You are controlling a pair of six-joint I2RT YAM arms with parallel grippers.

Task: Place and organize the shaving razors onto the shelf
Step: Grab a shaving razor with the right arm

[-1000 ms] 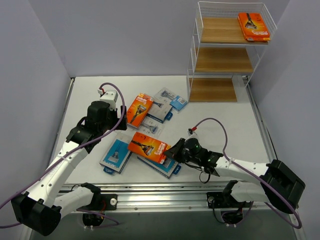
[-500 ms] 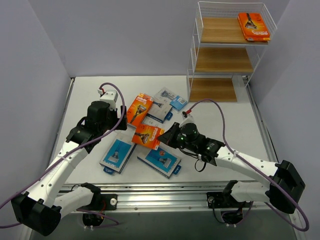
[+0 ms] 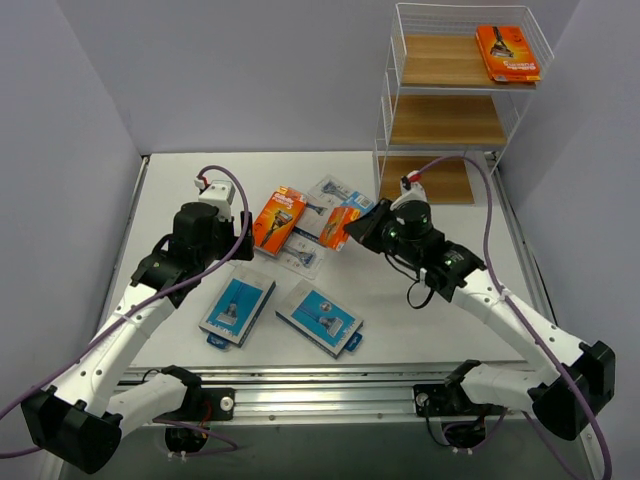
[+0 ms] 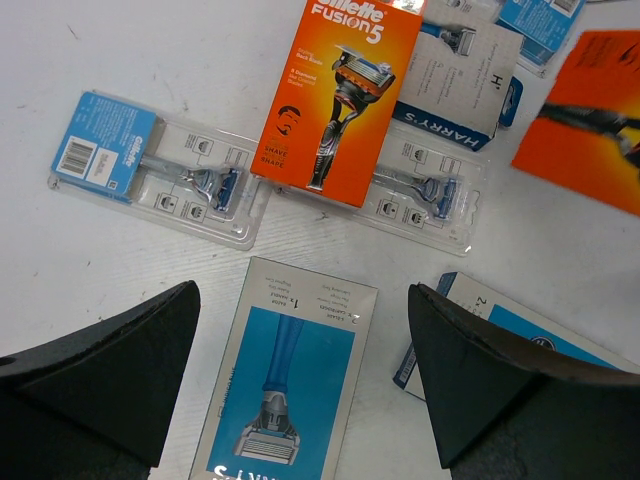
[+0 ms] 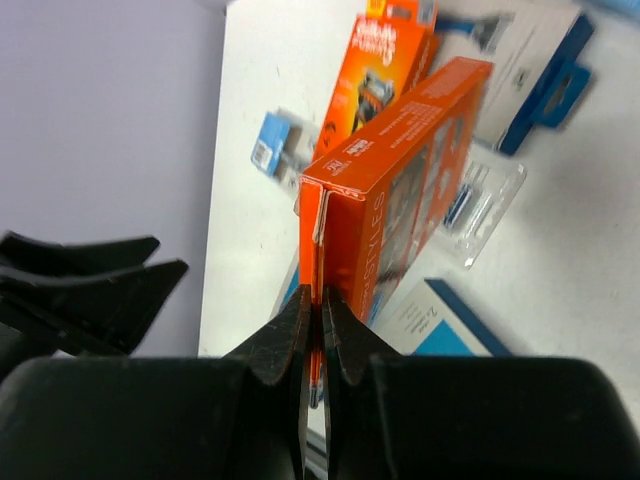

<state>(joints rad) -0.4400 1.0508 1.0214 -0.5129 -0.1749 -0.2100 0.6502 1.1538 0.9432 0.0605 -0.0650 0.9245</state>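
Observation:
The shelf (image 3: 392, 112) stands at the far right, with one orange razor pack (image 3: 507, 52) lying on its top tier. My right gripper (image 5: 312, 312) is shut on the end flap of another orange pack (image 5: 400, 190), which hangs above the middle of the table (image 3: 341, 226), left of the shelf. My left gripper (image 4: 300, 370) is open above a blue-and-grey pack (image 4: 285, 390) and touches nothing. Further packs on the table are an orange one (image 4: 340, 95), three clear blister packs (image 4: 165, 165) (image 4: 425, 195) and a second blue-and-grey pack (image 3: 320, 318).
One more blue-and-grey box lies in the cluster behind the held pack. The shelf's middle tier (image 3: 445, 122) and bottom tier (image 3: 425, 180) show bare wood. A metal rail (image 3: 320, 385) runs along the near table edge.
My right arm has lifted the orange pack off the front stack and carried it back and right toward the shelf, uncovering the blue-and-grey pack beneath. The left arm has not moved.

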